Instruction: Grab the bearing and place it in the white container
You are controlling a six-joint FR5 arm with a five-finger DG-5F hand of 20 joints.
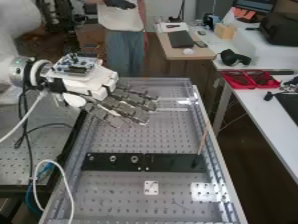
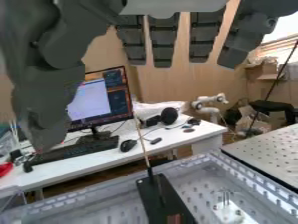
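The hand (image 1: 95,86), fingers loosely extended and nothing gripped, is held above the bench (image 1: 126,135), presumably for a clear approach; two metal rings (image 1: 134,159) (either may be the bearing) are spaced on the black plate (image 1: 169,162), perhaps for easier grasping, near a white square (image 1: 147,184), possibly the container

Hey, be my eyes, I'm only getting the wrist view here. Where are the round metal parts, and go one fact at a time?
Observer: Two round metal parts sit on the black strip, toward the end away from the thin rod.

Operator: Are they touching each other?

Observer: No, the high view shows a gap between them.

Operator: Is the hand above them?

Observer: No, it's above the bench, off to the strip's far side in the high view.
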